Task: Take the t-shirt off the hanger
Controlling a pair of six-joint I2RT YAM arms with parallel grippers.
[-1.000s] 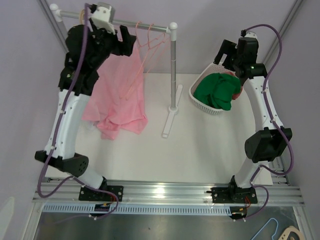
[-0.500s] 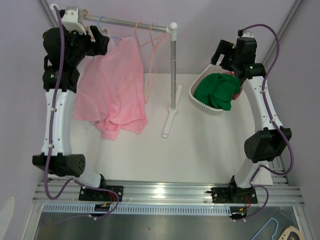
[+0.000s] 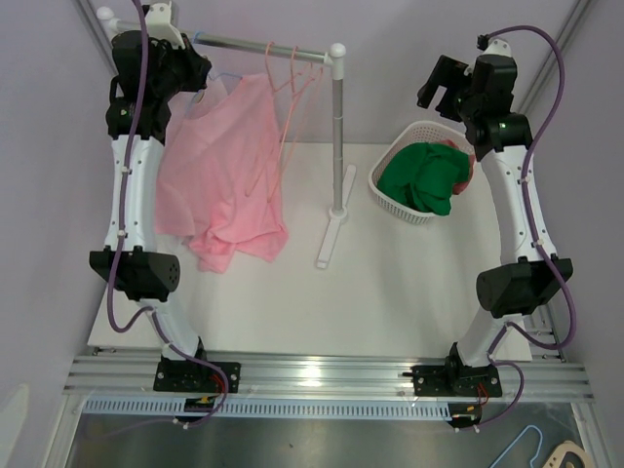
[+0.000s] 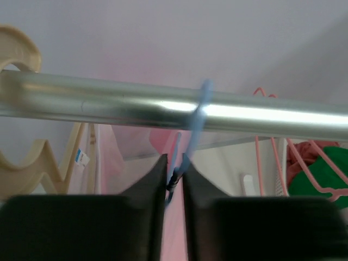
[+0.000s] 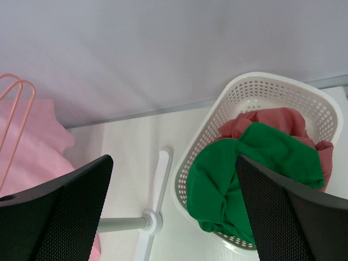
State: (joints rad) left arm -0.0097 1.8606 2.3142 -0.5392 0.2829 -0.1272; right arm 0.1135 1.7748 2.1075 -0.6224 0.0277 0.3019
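Left tool [image 4: 174,166] pinched tight on the blue hanger [image 4: 199,114] under the rail [image 4: 81,98], pink t-shirt [image 3: 229,175] draped below (hem on the desk [image 3: 390,283]), right tool [image 5: 173,163] spread wide, empty.

rail at my 12 o'clock: round silver metal bar [image 4: 163,106], glossy, smooth | thin blue plastic hanger [image 4: 198,117]: faint sheen | my left claw [image 4: 174,168]: black, matt | pink cloth t-shirt [image 3: 229,166]: soft, thin, matt | white perforated plastic basket [image 5: 304,103]: smooth; green cloth [image 5: 244,174] inside: matt
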